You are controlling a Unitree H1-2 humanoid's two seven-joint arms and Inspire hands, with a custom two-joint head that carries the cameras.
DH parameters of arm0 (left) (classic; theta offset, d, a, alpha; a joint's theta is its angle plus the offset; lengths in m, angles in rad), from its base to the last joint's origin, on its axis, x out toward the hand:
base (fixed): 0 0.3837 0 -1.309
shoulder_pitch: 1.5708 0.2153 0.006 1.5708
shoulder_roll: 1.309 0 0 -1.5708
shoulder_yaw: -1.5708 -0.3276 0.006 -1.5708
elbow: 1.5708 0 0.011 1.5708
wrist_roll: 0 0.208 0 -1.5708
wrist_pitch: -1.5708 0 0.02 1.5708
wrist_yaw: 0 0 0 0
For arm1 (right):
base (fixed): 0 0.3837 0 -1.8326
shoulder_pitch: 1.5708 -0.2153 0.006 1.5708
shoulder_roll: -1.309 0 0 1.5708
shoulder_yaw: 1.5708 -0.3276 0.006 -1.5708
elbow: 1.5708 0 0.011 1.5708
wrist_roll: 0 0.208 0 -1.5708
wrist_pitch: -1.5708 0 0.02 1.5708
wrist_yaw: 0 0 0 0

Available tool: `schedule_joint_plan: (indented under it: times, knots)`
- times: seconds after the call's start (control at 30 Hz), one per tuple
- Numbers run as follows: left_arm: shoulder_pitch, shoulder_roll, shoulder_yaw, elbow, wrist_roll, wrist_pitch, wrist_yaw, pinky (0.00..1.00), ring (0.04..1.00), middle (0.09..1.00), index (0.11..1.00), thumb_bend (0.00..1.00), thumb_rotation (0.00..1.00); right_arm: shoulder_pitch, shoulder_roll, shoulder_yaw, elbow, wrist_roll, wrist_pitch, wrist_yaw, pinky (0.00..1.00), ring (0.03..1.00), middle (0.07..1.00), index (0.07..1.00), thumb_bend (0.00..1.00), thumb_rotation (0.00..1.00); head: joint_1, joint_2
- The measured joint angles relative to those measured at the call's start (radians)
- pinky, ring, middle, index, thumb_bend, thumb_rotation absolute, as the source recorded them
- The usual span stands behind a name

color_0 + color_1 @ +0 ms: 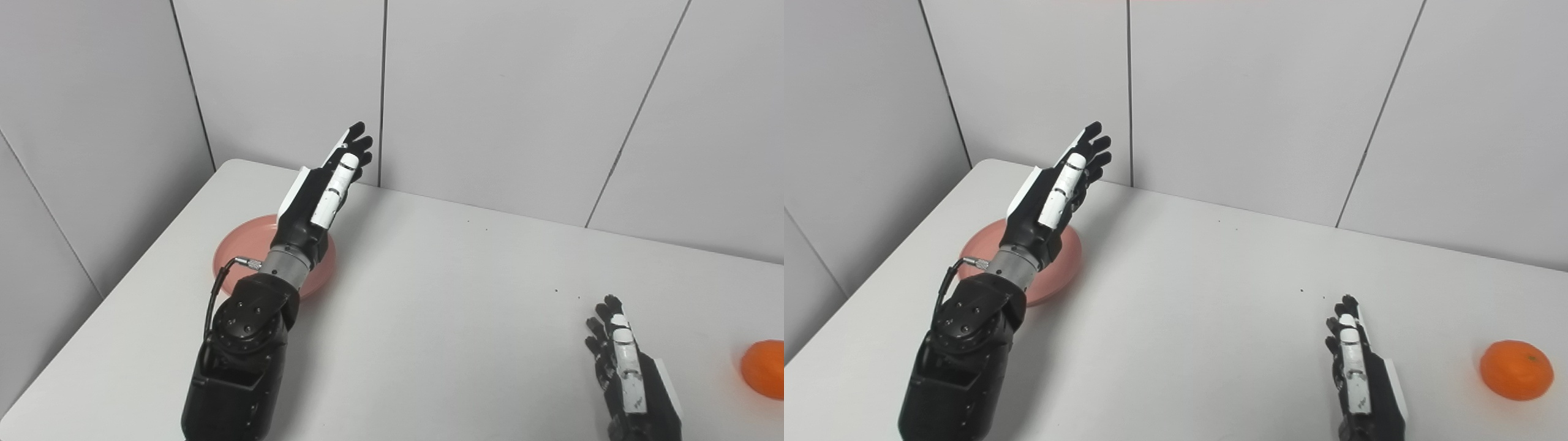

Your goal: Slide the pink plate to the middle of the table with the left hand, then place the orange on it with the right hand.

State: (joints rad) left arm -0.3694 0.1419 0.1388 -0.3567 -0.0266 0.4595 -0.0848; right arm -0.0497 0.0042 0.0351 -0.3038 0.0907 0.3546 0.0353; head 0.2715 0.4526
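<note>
The pink plate (239, 248) lies on the white table (441, 294) at the left, partly hidden behind my left wrist. My left hand (327, 184) is open, fingers stretched out, raised above the plate's far side and holding nothing. The orange (1516, 370) sits on the table at the far right; in the left eye view (764, 369) it is cut by the picture's edge. My right hand (1356, 367) is open, fingers straight, low over the table near the front edge, left of the orange and apart from it.
Grey wall panels (490, 92) stand close behind the table's far edge. The table's left edge (122, 275) runs near the plate. A few small dark specks (556, 290) lie on the table right of the middle.
</note>
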Motion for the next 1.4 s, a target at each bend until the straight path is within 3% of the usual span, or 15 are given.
schedule_joint_plan:
  times: [0.07,0.33,0.63,1.17,1.4]
  knots:
    - [-0.012,0.010,0.031,0.021,-0.017,0.001,0.009,0.97,0.960,0.968,0.958,0.39,1.00,0.000,-0.001,0.000,0.000,0.000,0.000,0.000,1.00,0.990,1.000,1.000,0.23,1.00,0.002,-0.005]
    - [-0.041,0.059,0.066,0.095,-0.066,0.001,0.019,0.95,0.953,0.969,0.952,0.38,1.00,0.000,-0.001,0.000,0.002,0.003,0.000,0.003,1.00,0.988,0.999,1.000,0.22,1.00,0.009,-0.011]
    - [-0.063,0.075,0.157,0.109,-0.107,0.002,0.077,0.92,0.928,0.940,0.922,0.34,0.99,0.003,-0.001,-0.001,0.002,0.000,0.000,0.001,1.00,0.984,0.996,1.000,0.23,1.00,0.012,-0.008]
    - [-0.037,0.153,0.237,0.159,-0.166,0.003,0.101,0.92,0.913,0.913,0.900,0.33,1.00,0.003,-0.004,-0.006,0.000,0.009,0.000,0.000,1.00,0.982,0.997,1.000,0.21,1.00,0.037,-0.015]
    - [-0.028,0.156,0.264,0.174,-0.177,0.004,0.120,0.91,0.906,0.905,0.893,0.29,1.00,0.003,-0.008,-0.006,0.000,0.009,0.000,0.001,1.00,0.975,0.992,0.997,0.21,1.00,0.038,-0.018]
